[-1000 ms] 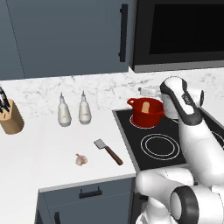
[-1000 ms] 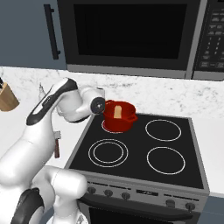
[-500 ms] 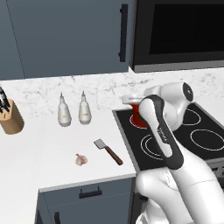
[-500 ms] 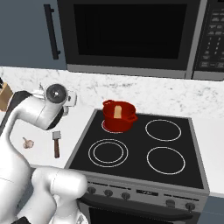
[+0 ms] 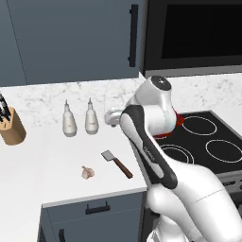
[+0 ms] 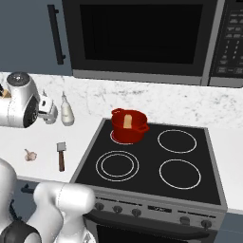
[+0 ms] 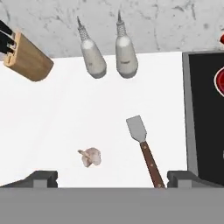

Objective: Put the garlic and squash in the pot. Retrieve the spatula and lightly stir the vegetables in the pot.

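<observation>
Right base view shows squash [image 6: 127,122] inside the pot [image 6: 129,132].

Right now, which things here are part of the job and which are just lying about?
Job: garlic, spatula, red pot with the squash in it.
Lying about: two white bottles, knife block, microwave.

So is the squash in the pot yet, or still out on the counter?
In. The squash stands inside the red pot on the back left burner. The garlic lies on the counter.
</observation>
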### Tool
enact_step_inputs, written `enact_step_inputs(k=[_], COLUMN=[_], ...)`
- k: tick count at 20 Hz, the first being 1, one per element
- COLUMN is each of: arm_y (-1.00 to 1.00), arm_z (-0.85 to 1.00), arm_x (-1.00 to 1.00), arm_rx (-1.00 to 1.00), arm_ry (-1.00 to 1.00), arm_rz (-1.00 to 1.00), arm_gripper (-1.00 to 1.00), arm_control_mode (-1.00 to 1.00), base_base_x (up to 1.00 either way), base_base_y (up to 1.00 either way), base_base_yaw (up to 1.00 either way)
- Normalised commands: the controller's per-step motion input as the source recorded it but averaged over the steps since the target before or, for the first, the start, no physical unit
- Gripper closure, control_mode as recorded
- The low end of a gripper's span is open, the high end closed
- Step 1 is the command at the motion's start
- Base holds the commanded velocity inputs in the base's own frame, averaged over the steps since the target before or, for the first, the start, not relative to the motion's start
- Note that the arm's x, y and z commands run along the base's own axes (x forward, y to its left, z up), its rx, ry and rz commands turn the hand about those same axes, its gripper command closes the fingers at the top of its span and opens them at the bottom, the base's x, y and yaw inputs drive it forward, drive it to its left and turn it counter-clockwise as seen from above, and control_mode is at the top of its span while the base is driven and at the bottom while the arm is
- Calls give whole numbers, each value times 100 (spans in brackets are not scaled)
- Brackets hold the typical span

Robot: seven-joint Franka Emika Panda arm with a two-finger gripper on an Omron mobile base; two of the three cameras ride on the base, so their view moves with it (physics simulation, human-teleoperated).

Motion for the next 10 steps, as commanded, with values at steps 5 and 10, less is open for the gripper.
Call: enact_step_inputs(k=[5, 10], arm_y=[73, 48], arm_z=[-50, -60], arm_x=[-12, -32], arm_rx=[-26, -17], arm_ry=[42, 25], arm_rz=[0, 0], arm_gripper=[-100, -100], arm_control_mode=[-100, -100], base_base_x=[0, 0], base_base_y=[0, 0], base_base_yaw=[0, 0])
